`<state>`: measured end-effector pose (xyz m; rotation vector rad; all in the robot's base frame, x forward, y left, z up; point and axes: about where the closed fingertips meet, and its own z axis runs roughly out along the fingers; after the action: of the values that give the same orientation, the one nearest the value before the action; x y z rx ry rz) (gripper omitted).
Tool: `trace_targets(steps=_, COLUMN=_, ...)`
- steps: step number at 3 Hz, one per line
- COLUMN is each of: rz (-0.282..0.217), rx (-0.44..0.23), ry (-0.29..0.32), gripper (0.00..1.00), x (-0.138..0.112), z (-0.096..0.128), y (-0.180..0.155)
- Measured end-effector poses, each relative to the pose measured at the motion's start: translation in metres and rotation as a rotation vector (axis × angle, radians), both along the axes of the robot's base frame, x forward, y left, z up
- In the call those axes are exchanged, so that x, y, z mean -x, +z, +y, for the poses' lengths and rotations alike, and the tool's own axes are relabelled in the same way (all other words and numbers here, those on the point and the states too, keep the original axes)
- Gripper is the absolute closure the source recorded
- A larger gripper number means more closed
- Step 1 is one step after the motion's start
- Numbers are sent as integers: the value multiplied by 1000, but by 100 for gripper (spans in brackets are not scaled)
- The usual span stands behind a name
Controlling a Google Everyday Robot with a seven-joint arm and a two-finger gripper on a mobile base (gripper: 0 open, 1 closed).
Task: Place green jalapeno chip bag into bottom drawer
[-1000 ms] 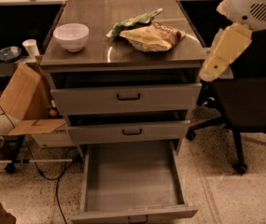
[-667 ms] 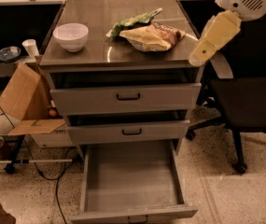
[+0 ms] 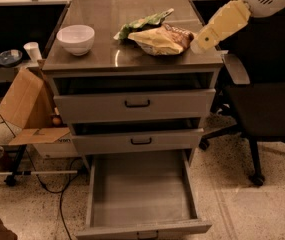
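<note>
1. The gripper [image 3: 199, 43] is hanging over the right edge of the cabinet top [image 3: 107, 59], just beside the tan bag [image 3: 162, 38]. It is carrying nothing, and I cannot tell whether it is wide or narrow.
2. The green bag [image 3: 142, 24] is lying on the cabinet top behind its middle, toward the rear edge. It is touching the tan bag's rear-left side and seems partly tucked behind it.
3. The bottom drawer [image 3: 142, 194] is standing pulled out, with its grey floor showing.
4. Judging by this, the reach toward the bag is in hand. Nothing is being gripped yet, so the task is only beginning.
5. The next move is probably calling for a pass over or behind the tan bag to the green one, then a grip on the green bag alone.
6. The bowl [image 3: 75, 38] is sitting near the left edge, well apart from that path.
</note>
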<state>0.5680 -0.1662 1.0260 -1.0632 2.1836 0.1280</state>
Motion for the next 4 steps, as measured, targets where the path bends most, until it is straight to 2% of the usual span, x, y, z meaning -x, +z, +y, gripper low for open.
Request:
trace_targets(steps=1, rz=-51, rx=-10, ry=-14, gripper=0, x=-7, z=13, y=8)
trace_targets(steps=2, rz=-118, rx=-13, ry=-32, gripper=0, x=-37, z=40, y=18)
trace_targets(steps=3, rz=-198, rx=-39, ry=-69, gripper=0, x=-86, z=74, y=31)
trace_targets(steps=4, rz=-242, rx=-65, ry=-150, gripper=0, x=-155, z=116, y=35)
